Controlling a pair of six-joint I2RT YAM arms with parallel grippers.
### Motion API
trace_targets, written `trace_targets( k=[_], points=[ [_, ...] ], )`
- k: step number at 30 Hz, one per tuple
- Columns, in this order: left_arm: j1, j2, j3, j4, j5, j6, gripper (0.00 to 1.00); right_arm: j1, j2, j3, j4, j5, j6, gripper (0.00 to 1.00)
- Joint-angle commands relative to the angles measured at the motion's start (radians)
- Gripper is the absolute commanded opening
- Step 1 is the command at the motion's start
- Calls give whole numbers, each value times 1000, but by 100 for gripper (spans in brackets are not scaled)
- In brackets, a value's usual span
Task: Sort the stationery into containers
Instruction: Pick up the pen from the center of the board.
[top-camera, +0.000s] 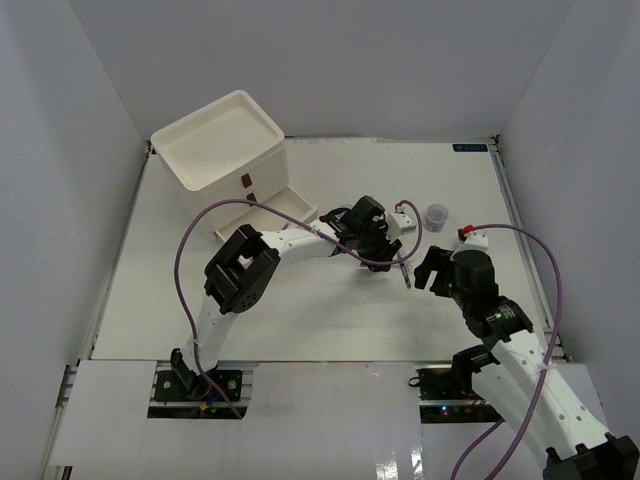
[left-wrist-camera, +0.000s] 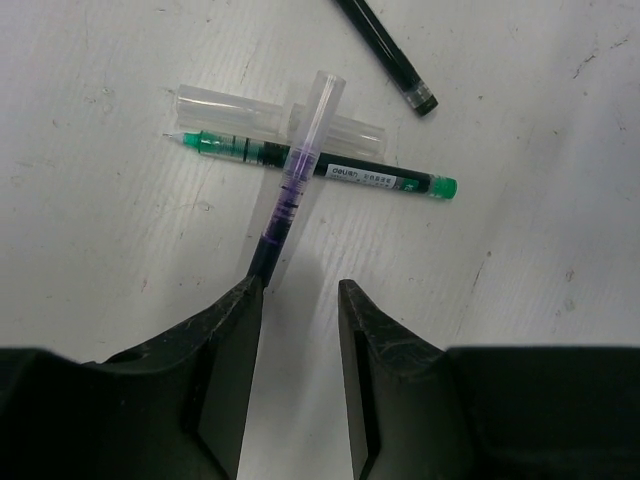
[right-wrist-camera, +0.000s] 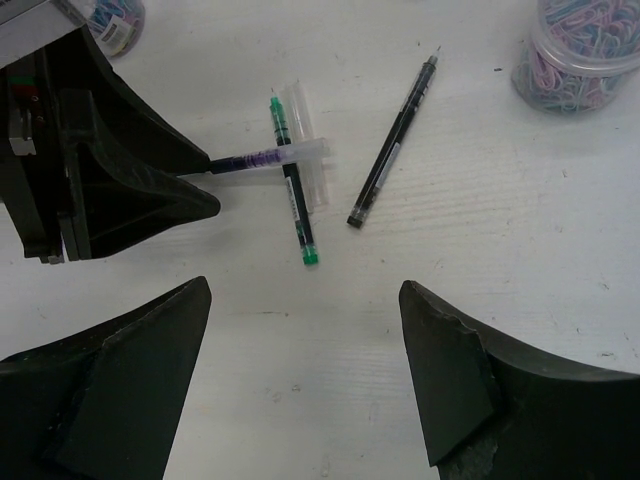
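Right of centre on the surface, about midway between the near and far edges: three pens in a loose heap. Purple pen (left-wrist-camera: 290, 190) lies crossed over green pen (left-wrist-camera: 330, 172), so it's likely propped at a slight tilt. A loose clear cap (left-wrist-camera: 225, 104) sits alongside the green one, and black pen (left-wrist-camera: 385, 45) lies apart from both. Left fingers (left-wrist-camera: 240, 320) are spread with nothing clamped. The purple pen's dark tail sits right at one fingertip, off-centre in the gap; can't tell if it touches. Right fingers (right-wrist-camera: 185, 320) are also wide apart and empty, hovering to the right of the heap. Drawer unit (top-camera: 220, 150) is at the far left corner with its lowest drawer (top-camera: 290, 205) pulled out. My read of the step in hand: left arm grabs the purple pen. To do it well, shift sideways until the barrel is mid-gap. Then advance so the pads land on the dark barrel, not the very tail and not the clear capped end. A tail-end pinch would probably let it pivot. Come down only as far as the top pen, short of the green one underneath, or both get dragged. Clamp, lift straight up, then swing toward the drawer. Right arm should hold off, since it's close to the left wrist.
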Motion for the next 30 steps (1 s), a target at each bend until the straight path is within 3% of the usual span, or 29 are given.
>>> trace_targets(
  k=[1,19,30],
  points=[
    [0,16,23,4,-8,22,47,-4,-18,-14,12,-10,10,82],
    [0,-135,29,27,-68,60,49,-4,-15,-16,15,-33,-7,82],
    [0,-52,32,-2,-29,112,49,-4,-28,-25,13,-39,-10,82]
  ],
)
